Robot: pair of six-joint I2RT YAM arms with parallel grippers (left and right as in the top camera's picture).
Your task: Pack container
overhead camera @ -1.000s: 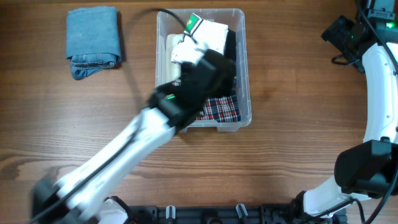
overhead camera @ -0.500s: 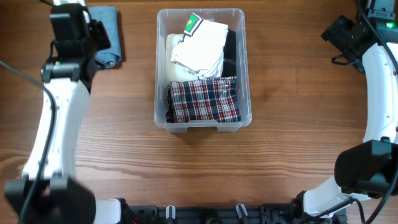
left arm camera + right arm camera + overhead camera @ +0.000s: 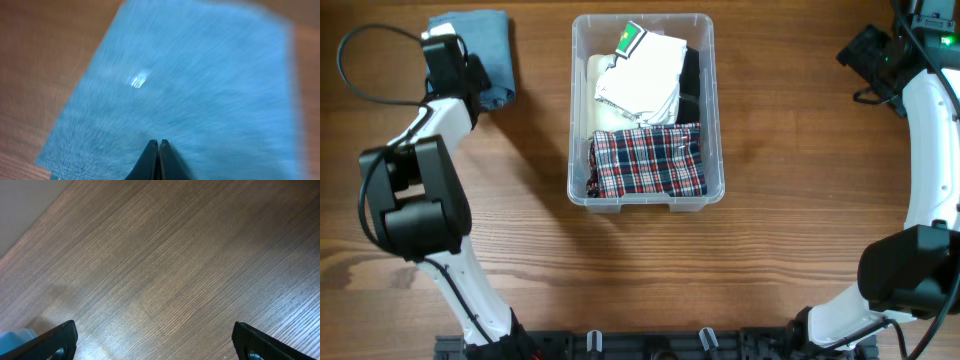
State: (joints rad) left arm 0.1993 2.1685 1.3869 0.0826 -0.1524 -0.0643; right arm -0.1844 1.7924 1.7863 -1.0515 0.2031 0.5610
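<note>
Left wrist view: the left claw (image 3: 158,159) is clenched, tips together over folded blue jeans (image 3: 200,85); whether cloth is pinched is unclear. The right claw (image 3: 160,342) gapes wide above the wooden bench (image 3: 175,270). Farther off, the container (image 3: 577,120) sits mid-bench, holding a plaid garment (image 3: 650,162) and a white garment (image 3: 642,75).

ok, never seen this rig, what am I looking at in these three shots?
Two robot arms, each with a two-finger gripper, at a wooden table. The wide shot is from a fixed camera overhead; the other two are from a camera on each wrist. On the table: a clear plastic container holding a plaid cloth and a white garment, and folded blue denim outside it, top left. The left gripper is shut right over the denim; blur hides whether it pinches fabric. The right gripper is open over bare wood, holding nothing.
</note>
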